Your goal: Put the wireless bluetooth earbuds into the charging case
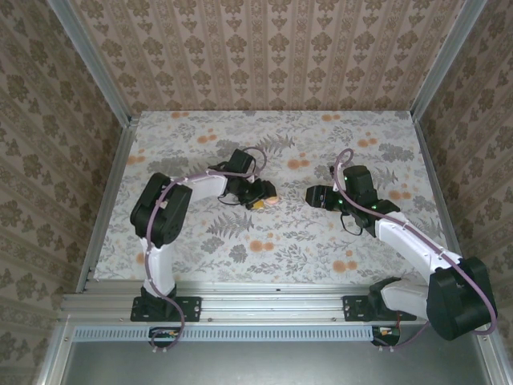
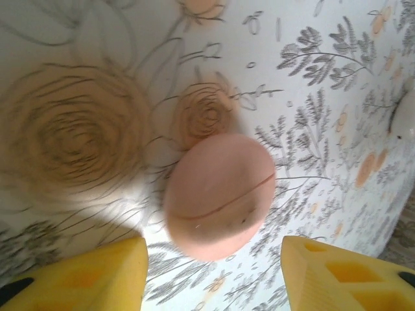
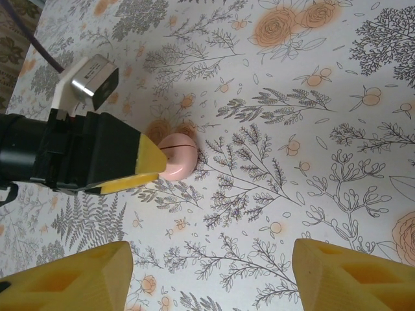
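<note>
Pink charging case [image 2: 219, 194] lies free between fingers [image 2: 84, 278] of left gripper [image 2: 214, 262].

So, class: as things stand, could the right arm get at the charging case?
Probably yes. Bare table lies between the open right gripper and the charging case; the left gripper, jaws open, crowds only its far side.

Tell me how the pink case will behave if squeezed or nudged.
The charging case looks smooth and rounded, so it may slip from a pinch. Its domed shape could rock or slide when pushed. The thin seam suggests a rigid shell, probably light.
</note>
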